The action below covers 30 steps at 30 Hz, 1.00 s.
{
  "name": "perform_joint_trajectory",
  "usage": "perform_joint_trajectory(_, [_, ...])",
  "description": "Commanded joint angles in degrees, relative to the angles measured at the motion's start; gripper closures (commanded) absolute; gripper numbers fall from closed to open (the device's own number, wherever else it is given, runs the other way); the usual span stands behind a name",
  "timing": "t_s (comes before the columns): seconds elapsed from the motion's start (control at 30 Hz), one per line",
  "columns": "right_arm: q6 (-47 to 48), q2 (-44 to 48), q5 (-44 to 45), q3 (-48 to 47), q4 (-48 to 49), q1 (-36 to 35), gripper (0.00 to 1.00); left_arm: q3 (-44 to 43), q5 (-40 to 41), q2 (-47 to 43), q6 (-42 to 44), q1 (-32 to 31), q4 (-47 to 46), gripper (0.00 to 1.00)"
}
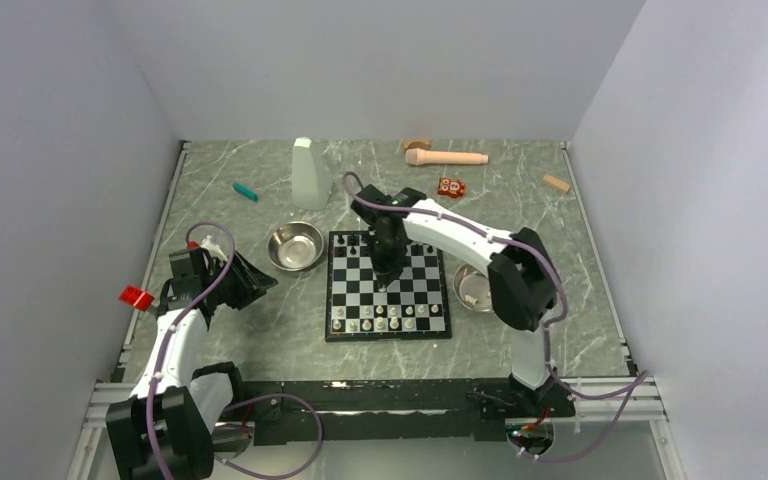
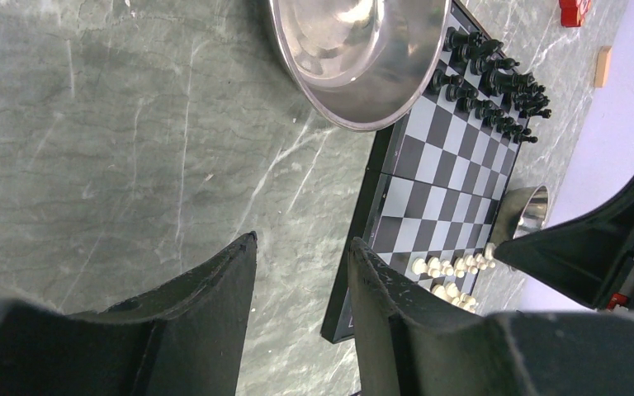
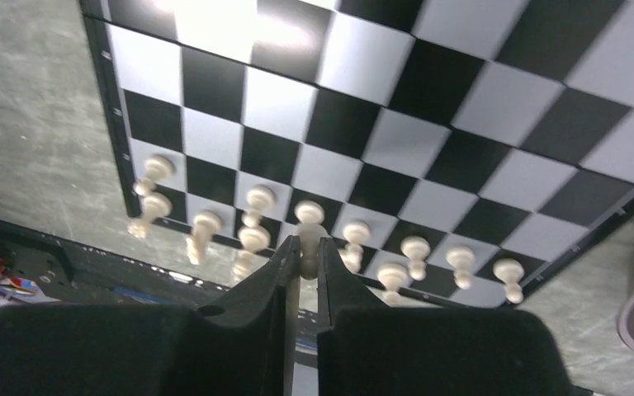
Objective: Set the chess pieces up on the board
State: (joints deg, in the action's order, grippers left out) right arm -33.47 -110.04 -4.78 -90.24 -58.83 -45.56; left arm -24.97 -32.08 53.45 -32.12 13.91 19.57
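Pressed together just ahead of its wrist camera, the right gripper point(image 3: 304, 252) pinches a cream piece point(image 3: 309, 221) among the white pieces point(image 3: 417, 247) partly filling the board point(image 3: 479, 148) rows beneath it. Beyond it, the black pieces point(image 2: 487, 78) look ranked. The left gripper point(image 2: 301, 297) hangs spread, empty, off the board. A steel bowl point(image 1: 475, 288) beside the right gripper seems to hold more.

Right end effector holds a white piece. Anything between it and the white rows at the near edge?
Nothing visible: bare board squares lie between the right end effector, with its white piece, and the white rows.
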Motion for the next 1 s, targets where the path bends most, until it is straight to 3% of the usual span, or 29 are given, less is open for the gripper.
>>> perform_joint_trajectory(0.0, [-0.51,-5.41,1.36,-9.27,-3.89,-2.54,1.00,-0.67,-0.14,-1.17,1.06,0.27,-1.13,0.50])
perform_joint_trajectory(0.3, [-0.47,-14.02,2.47,-20.07,-8.98,-7.44,1.00,-0.56,-0.24,-1.69,0.90,0.32,-1.17,0.50])
perform_joint_trajectory(0.97, [-2.98,-16.08,4.59,-18.83,-8.54,-11.58,1.00,-0.25,-0.95,-1.18,0.66,0.32,-1.81,0.49])
